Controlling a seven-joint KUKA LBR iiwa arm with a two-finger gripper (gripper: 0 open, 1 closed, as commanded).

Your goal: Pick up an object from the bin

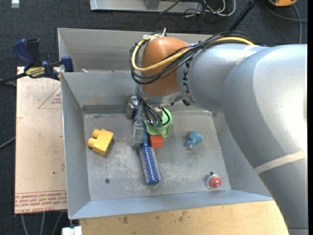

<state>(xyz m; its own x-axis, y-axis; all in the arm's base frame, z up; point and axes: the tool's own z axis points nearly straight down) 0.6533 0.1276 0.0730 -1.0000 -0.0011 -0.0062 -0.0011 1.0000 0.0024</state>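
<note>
Just beside the gripper (139, 134) lies a blue ribbed cylinder (149, 165).

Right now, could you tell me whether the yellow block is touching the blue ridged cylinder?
Apart. The camera view shows bare bin floor between the yellow block on the left and the blue ridged cylinder.

- Even, bright light from above.
- Soft sheen on the silver arm (234, 82) and its orange cover (161, 65).
- Only soft, faint shadows on the bin (117, 180) floor.
</note>
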